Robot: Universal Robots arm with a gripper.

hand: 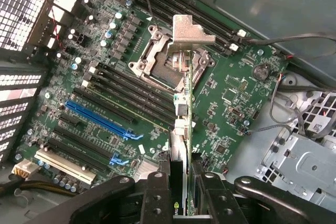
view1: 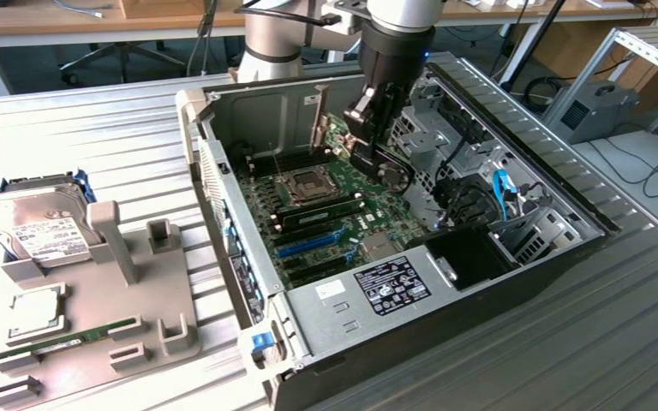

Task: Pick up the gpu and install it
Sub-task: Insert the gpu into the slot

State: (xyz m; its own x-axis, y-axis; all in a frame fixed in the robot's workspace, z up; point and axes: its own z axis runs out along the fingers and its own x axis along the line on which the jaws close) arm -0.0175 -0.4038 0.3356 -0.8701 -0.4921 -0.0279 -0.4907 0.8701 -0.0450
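Note:
My gripper [view1: 366,144] hangs inside the open computer case [view1: 217,184], shut on the gpu [view1: 382,168]. The gpu is a thin dark card with a round black fan on one face. It is held upright above the green motherboard [view1: 326,210], apart from it. In the wrist view the gpu [hand: 183,124] is edge-on between my black fingers [hand: 157,195], and its metal bracket [hand: 190,30] points away from the gripper [hand: 181,184]. It hovers beside the CPU socket [hand: 157,62]. The blue slots [hand: 97,119] lie off to one side of it.
At the exterior view's left, a grey parts holder [view1: 134,295] carries a silver hard drive [view1: 41,228] and a green memory stick [view1: 68,338]. A power supply [view1: 389,287] sits at the case's near end. Drive cages and blue cables [view1: 500,193] crowd the exterior view's right side.

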